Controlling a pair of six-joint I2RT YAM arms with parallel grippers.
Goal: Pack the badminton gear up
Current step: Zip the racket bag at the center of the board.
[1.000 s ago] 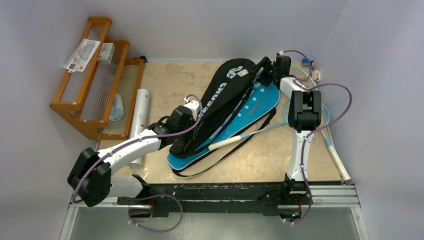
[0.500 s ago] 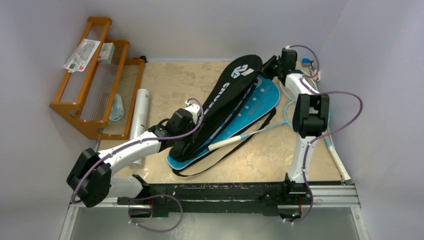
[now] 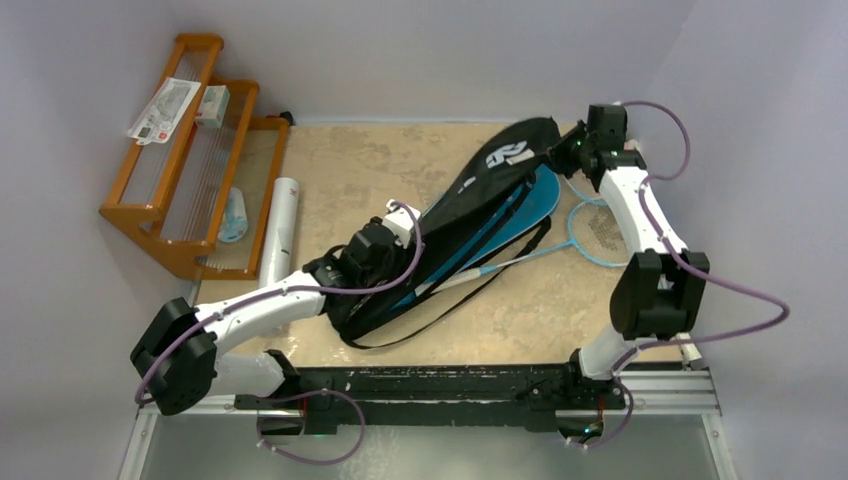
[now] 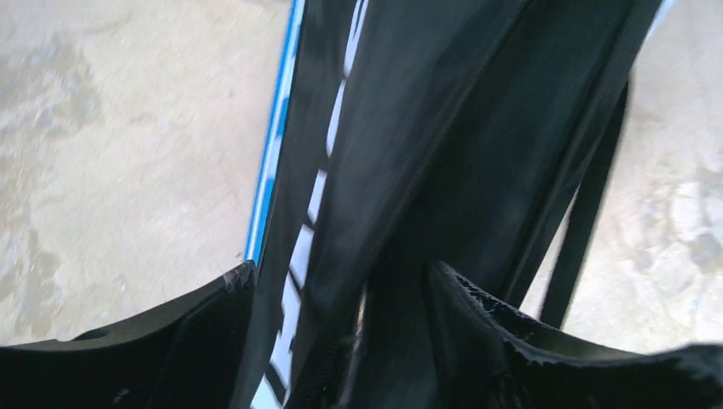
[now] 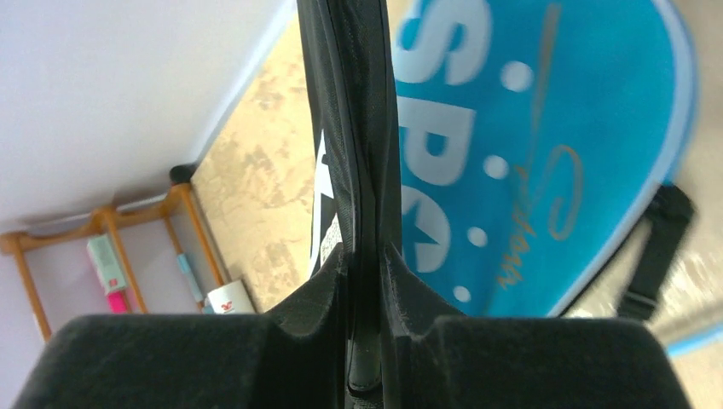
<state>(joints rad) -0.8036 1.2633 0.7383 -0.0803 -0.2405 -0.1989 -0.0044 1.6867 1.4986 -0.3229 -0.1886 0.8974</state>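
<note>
Shows black cover point(image 3: 470, 215) pinched at its far rounded end by right gripper point(image 3: 562, 152), clamped tight on the edge, and straddled at its narrow near end by left gripper point(image 3: 375, 255), spread apart. Lies slanted across tabletop point(image 3: 350, 170) over blue cover point(image 3: 535, 200); looks racket-shaped, white-lettered.

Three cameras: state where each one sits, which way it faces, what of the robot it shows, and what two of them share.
Top external: above and behind the bases, looking down on the table; left arm and right arm show.
Left wrist: on the left arm, looking along the black cover; left pincer fingers apart around it.
Right wrist: on the right arm, facing the blue cover and orange rack; right pincer clamps the black cover's edge.
Shared: both wrist views show the black cover.
</note>
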